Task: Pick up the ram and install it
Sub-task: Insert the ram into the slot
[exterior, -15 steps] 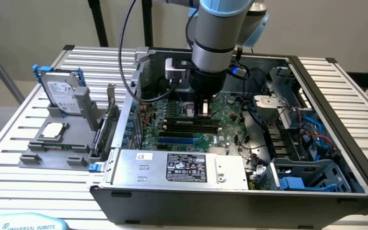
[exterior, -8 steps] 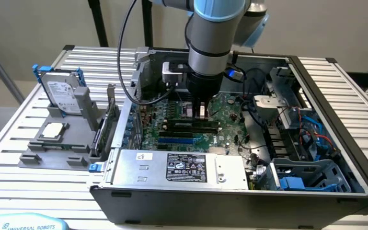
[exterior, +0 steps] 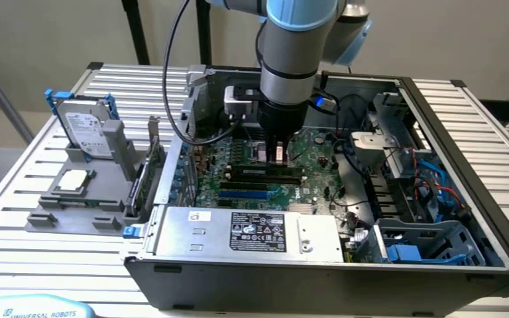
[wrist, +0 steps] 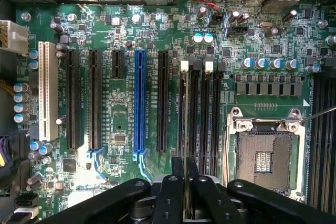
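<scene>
1. I see the arm reaching down into the open computer case (exterior: 343, 262), with the tool (exterior: 278, 151) low over the motherboard (exterior: 312, 149).
2. In the wrist view the tool (wrist: 185, 174) has its fingers (wrist: 177, 167) closed on a thin board seen edge-on, which I take to be the ram (wrist: 185, 165); it stands upright and is lined up with the black memory slots (wrist: 199, 114) just beside the open CPU socket (wrist: 262, 153).
3. Around the tool I see a blue expansion slot (wrist: 139, 103), black slots either side of it and a white slot (wrist: 48, 90) further off.
4. In the exterior view a black cable (exterior: 173, 73) hangs along the arm, and loose wiring (exterior: 413, 179) crowds the case at the exterior view's right.
5. The case also holds a silver power supply (exterior: 246, 232) at the near edge and a grey-blue drive cage (exterior: 427, 242) in its near corner.
6. On the worktop (exterior: 51, 258), a grey fixture (exterior: 82, 199) carries an upright hard drive (exterior: 87, 126), a flat processor chip (exterior: 71, 180) and an upright expansion card (exterior: 146, 169).
7. The power supply's black label (exterior: 259, 233) is too small for me to read. At the near edge I can read "UNIVERSAL ROBOTS" on a pale blue part (exterior: 34, 308).
</scene>
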You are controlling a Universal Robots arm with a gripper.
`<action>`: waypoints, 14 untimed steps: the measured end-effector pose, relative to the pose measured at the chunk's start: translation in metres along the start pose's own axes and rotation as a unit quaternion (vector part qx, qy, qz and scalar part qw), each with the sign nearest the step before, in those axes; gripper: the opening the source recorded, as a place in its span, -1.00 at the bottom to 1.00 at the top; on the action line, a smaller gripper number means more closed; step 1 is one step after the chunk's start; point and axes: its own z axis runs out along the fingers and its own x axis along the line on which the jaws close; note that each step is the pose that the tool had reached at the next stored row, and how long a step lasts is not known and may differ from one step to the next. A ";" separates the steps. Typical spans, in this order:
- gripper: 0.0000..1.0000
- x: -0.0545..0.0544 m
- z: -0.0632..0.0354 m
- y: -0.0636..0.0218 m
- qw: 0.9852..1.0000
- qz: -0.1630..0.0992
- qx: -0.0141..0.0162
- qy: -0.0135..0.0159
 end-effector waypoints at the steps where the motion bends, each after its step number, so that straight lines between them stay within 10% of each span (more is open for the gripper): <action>1: -0.73 0.000 0.0000 0.0000 1.000 0.001 0.000 0.000; 14: -0.73 0.001 0.0002 0.0000 1.000 0.000 0.000 0.002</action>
